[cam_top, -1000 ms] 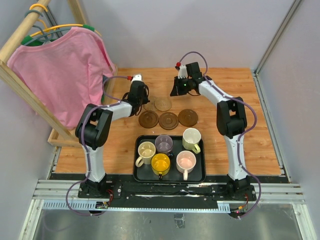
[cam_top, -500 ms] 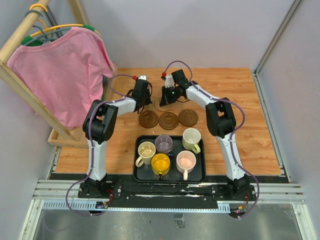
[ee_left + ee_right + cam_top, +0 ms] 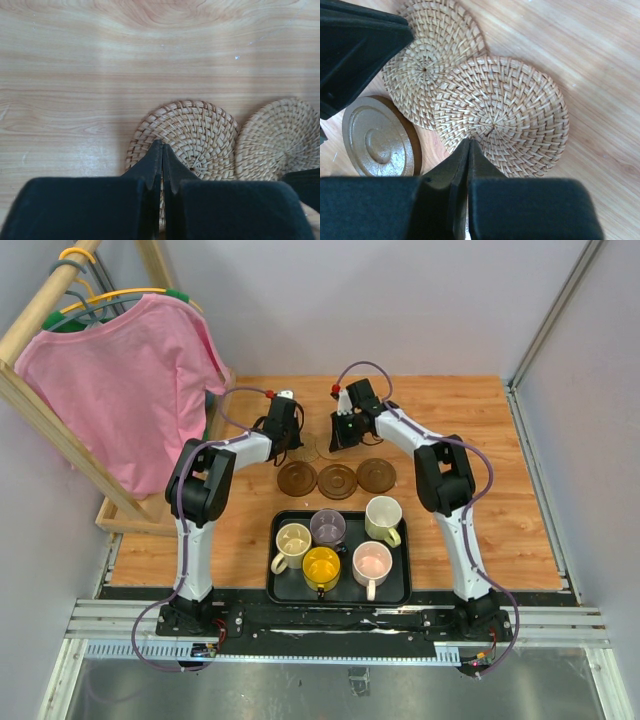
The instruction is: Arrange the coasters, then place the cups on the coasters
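1. The left gripper (image 3: 161,150) has its fingers pressed together with no gap, holding nothing; their tips rest on or just above the near rim of the left pale woven straw coaster (image 3: 187,137), which lies flat on the light wooden table (image 3: 470,420).
2. That woven disc looks light and thin, somewhat flexible, with a rough weave that should give friction. Being flat to the wood, it is probably easier to slide by pressing down than to pinch; a lift would call for catching its rim.
3. The right pale woven straw coaster (image 3: 505,117) overlaps the edge of its twin in the right wrist view, so moving one could drag the other.
4. The right gripper (image 3: 468,147) is likewise closed tight and empty, its tips at the near edge of that overlapping disc.
5. Three dark brown ringed discs (image 3: 337,480) sit in a row nearer the arms, nearly touching; they look rigid, smooth and heavier, likely slippery under a fingertip.
6. Five small handled mugs (image 3: 322,565), yellow, cream, greyish, pink and pale green, stand upright in the black rectangular tray (image 3: 279,592). They look hard and breakable, best gripped over the rim wall.
7. Judged from this, arranging is under way and no mug is placed.
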`<state>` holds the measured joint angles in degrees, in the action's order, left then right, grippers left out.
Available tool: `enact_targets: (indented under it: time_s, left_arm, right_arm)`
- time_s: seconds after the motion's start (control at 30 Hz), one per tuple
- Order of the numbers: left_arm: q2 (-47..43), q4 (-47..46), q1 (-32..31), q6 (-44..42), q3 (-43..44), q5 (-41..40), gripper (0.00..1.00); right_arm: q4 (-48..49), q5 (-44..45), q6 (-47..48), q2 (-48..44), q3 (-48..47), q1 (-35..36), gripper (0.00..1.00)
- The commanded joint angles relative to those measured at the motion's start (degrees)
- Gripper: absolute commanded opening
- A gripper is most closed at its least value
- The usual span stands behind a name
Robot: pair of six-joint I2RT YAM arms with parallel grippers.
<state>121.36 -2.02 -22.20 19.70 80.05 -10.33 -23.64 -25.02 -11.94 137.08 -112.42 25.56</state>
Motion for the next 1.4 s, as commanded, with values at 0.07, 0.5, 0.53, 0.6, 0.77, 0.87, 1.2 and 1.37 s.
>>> enact_targets:
  time_s: [0.07, 0.5, 0.53, 0.6, 0.77, 0.87, 1.2, 1.37]
  left_arm:
    - [2.6, 2.3, 0.4, -2.1, 2.5, 2.7, 0.0]
    - [8.2, 4.7, 0.2, -3.4, 11.5, 12.2, 0.01]
    - [8.3, 4.7, 0.1, -3.5, 11.9, 12.6, 0.01]
    - [8.5, 4.7, 0.1, -3.5, 12.3, 13.3, 0.0]
    - [8.2, 4.0, 0.1, -3.1, 11.9, 12.6, 0.01]
    - [6.7, 2.0, 0.1, -2.8, 10.6, 11.6, 0.0]
    - [-0.9, -2.8, 0.2, -3.0, 9.0, 7.5, 0.01]
    - [-7.1, -4.7, 0.2, -3.7, 3.2, 6.3, 0.01]
  right_arm:
    - [-3.9, 10.1, -1.6, -0.7, 3.9, -3.8, 0.01]
    - [-3.4, 11.7, -1.7, -2.2, 4.1, -6.5, 0.01]
    - [-3.5, 11.6, -1.7, -2.3, 4.1, -6.6, 0.01]
    - [-3.4, 11.4, -1.6, -2.4, 4.1, -6.6, 0.01]
    - [-2.6, 10.1, -1.3, -3.4, 4.3, -6.6, 0.01]
    - [-2.0, 9.2, -0.4, -4.8, 4.2, -6.6, 0.01]
    - [-0.4, 8.8, 2.5, -13.0, 6.2, -6.4, 0.26]
    - [1.0, 9.3, 2.7, -18.6, 13.1, -5.8, 0.29]
